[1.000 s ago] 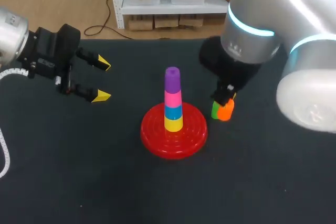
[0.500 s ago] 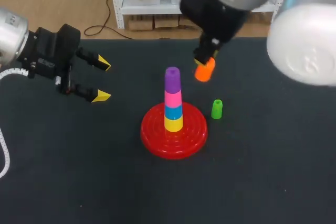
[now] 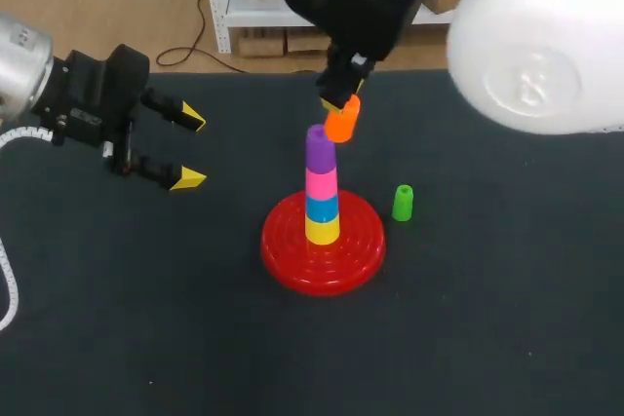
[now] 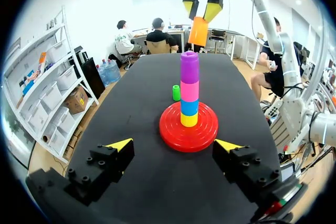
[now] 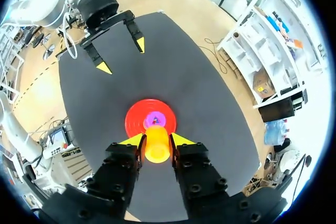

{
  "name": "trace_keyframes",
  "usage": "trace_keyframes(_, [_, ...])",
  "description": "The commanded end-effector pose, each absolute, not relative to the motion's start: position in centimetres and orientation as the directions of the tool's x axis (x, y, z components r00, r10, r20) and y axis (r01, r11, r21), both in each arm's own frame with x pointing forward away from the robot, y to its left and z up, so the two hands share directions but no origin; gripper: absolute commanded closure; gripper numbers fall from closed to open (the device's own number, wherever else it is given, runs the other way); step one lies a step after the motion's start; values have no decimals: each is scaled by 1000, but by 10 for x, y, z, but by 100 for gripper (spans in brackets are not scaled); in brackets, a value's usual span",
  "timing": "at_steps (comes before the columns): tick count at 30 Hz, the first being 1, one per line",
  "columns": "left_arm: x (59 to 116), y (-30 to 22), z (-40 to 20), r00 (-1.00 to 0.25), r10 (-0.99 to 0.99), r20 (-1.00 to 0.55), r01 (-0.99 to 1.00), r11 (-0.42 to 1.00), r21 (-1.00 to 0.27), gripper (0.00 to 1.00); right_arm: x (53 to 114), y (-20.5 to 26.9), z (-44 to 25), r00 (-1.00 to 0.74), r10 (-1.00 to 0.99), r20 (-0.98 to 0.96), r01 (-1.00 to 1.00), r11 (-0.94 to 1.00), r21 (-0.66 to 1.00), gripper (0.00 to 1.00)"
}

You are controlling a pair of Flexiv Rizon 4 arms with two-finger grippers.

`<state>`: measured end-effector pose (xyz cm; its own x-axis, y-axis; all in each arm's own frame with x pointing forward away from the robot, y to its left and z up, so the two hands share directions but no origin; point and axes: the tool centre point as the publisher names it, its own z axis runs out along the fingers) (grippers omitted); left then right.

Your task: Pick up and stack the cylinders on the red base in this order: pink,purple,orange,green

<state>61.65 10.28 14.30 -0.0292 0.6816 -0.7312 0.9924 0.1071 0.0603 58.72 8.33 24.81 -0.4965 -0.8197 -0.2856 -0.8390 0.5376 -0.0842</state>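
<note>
Above four cylinders [image 3: 321, 187] stacked on one round red base [image 3: 322, 262], the right hand [image 3: 340, 105] grasps one orange cylinder [image 3: 342, 125]; one green cylinder [image 3: 403, 203] stands beside it; left hand [image 3: 191, 150] released.

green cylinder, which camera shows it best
The head view: the green cylinder stands upright and unobstructed on the table, apart from the red base. The left wrist view shows it small, beyond the base. The right wrist view does not show it; the right gripper, shut on the orange cylinder, fills the foreground.
</note>
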Motion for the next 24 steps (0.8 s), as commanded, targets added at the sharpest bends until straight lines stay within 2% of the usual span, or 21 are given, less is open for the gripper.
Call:
trace_keyframes(1, [617,103,142,-26,679,-734,993,105,62,0,592,93,240,-500,-821,-275,-838,539,-87,100])
trace_keyframes(24, [617,103,142,-26,679,-734,993,105,62,0,599,109,240,-512,-810,-287,-825,557,-99,100])
